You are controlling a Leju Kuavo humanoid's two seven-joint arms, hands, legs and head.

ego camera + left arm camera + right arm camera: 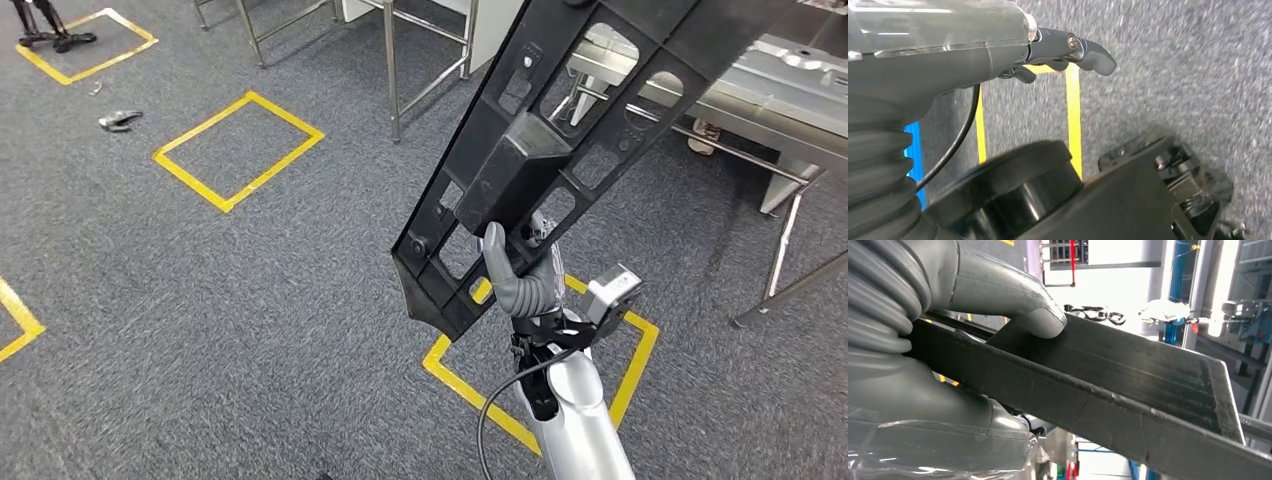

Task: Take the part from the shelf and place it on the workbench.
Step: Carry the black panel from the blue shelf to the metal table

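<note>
The head view looks forward and steeply down from high on the robot at grey carpet (250, 300) marked with yellow tape (240, 150). The left wrist view sits close behind the left hand (1058, 52), facing down at that same carpet and tape. The right wrist view sits tight behind the right hand (963, 355), facing along the black part (1128, 390) that the head view also shows.
</note>
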